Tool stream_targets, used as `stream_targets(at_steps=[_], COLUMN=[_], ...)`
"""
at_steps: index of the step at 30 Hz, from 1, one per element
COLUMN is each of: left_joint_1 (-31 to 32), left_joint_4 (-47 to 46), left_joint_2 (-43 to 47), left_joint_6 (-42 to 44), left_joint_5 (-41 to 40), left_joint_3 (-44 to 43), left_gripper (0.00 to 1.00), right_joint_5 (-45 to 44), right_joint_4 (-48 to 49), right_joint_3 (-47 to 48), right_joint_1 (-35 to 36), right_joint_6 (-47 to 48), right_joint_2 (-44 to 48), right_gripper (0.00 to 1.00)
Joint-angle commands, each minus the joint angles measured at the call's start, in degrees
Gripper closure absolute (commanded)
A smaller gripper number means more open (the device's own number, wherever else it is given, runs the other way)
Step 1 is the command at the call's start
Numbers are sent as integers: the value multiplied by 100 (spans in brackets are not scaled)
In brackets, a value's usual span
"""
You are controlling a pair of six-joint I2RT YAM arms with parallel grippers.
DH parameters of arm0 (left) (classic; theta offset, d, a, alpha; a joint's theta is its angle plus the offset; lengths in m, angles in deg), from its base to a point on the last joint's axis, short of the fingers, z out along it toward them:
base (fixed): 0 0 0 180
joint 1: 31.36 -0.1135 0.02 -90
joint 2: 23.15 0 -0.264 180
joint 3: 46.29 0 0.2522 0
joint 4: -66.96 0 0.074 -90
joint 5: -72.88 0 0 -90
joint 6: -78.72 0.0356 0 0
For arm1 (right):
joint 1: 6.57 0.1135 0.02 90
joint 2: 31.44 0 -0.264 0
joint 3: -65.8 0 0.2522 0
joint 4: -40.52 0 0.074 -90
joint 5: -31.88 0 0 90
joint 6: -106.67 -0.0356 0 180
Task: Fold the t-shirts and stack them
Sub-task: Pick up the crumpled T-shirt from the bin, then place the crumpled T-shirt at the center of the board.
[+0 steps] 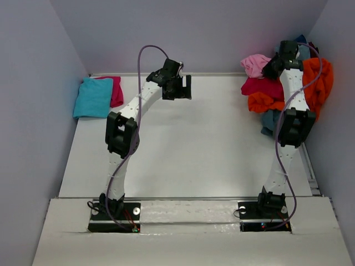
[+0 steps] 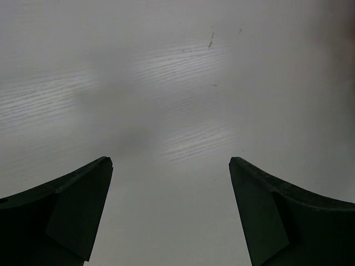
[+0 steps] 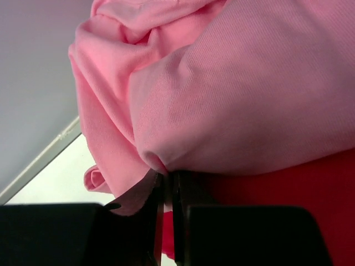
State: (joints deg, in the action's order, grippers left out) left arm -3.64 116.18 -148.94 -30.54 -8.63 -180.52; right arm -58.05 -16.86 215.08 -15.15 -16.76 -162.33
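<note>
From above, the light pink t-shirt [image 1: 255, 64] is seen on top of the heap of t-shirts [image 1: 319, 80] at the far right corner of the counter [image 1: 194, 149]. The right pincer [image 1: 275, 66] is set against it, seemingly so that it can be lifted off for folding, while a folded turquoise t-shirt [image 1: 93, 97] is laid far left on top of a red one. In the left wrist view the left pincer [image 2: 171, 162] is held wide and empty over the counter, probably in readiness for a second hold. In the right wrist view the right pincer [image 3: 168, 185] is clamped on a thin fold of the light pink t-shirt, which is bunched in soft, rounded wrinkles over a red t-shirt [image 3: 277, 188].
</note>
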Motion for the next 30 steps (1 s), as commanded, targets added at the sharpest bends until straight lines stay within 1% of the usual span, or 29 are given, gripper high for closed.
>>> stream_targets(at_steps=[1,4,10,18,23,27,30], left_joint_1=[-13,-13,-13,-13,-13,-13,-13], left_joint_4=[-48,-83,-197,-364,-487,-540,-567], left_joint_2=[521,591,767,1031,1206,1347,1470], left_joint_6=[90,64,63,81,63,55,46], left_joint_5=[3,-40,-304,-454,-506,-568,-656], left_joint_3=[49,119,304,726,1033,1218,1359], left_gripper=[1,2,2,2,2,2,2], right_joint_5=[238,422,1169,1732,1864,2014,2066], right_joint_4=[-94,-200,-349,-613,-640,-762,-771], right_joint_3=[27,-34,-70,-35,-359,-483,-719], right_joint_1=[-21,-21,101,287,488,612,840], right_joint_6=[29,30,187,364,442,486,556], right_joint_2=[230,388,898,1672,2250,2515,2769], right_gripper=[93,93,93,93,93,93,93])
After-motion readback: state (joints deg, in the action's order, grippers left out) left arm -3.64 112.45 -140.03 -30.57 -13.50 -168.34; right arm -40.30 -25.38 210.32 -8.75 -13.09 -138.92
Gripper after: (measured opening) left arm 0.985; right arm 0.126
